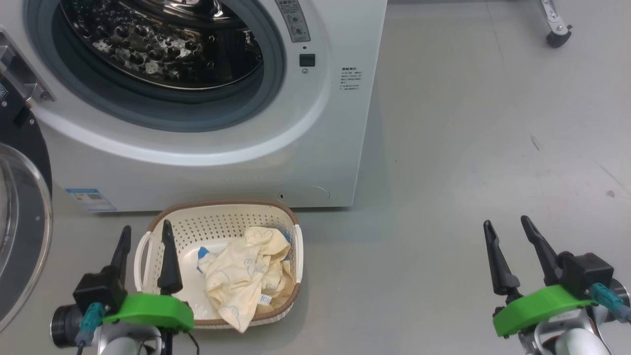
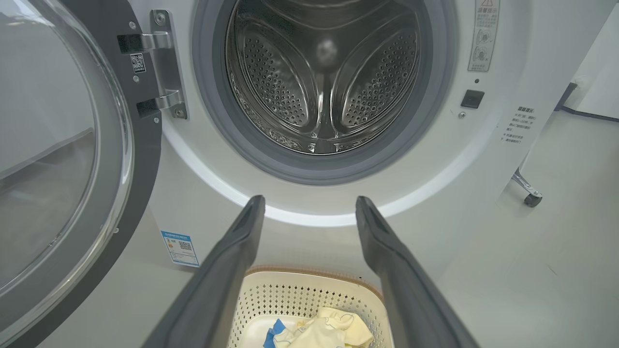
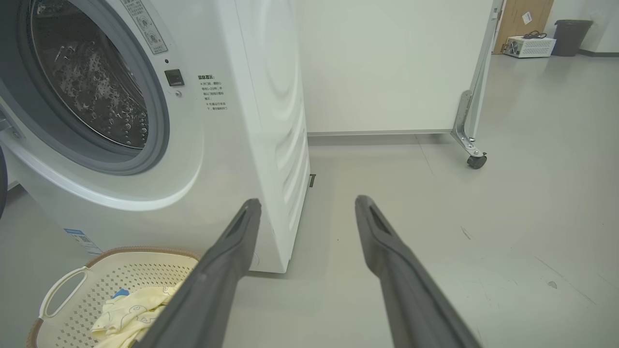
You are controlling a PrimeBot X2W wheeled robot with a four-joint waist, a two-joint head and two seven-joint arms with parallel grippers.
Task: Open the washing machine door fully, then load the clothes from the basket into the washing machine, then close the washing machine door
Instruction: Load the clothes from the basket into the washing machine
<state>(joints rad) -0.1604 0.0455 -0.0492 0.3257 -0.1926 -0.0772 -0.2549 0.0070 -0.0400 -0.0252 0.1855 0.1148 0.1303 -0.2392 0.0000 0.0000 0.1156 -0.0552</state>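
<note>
The white washing machine (image 1: 315,148) stands with its door (image 1: 19,217) swung wide open to the left, black rim and glass bowl showing, and its steel drum (image 2: 324,77) bare inside. On the floor before it sits the cream basket (image 1: 222,217) holding pale-yellow clothes (image 1: 246,276) with blue patches. My left gripper (image 1: 146,230) is open, hovering over the basket's left handle with nothing between its fingers. Far to the right, over bare floor, my right gripper (image 1: 508,222) also stands open. The right wrist view shows the basket (image 3: 96,280) and the clothes (image 3: 130,314) at lower left.
A blue label sticker (image 1: 91,198) is low on the washer's front. A caster wheel (image 1: 558,37) of a white rolling panel (image 3: 387,63) stands at the back right. Grey floor (image 1: 468,172) spreads to the right of the washer.
</note>
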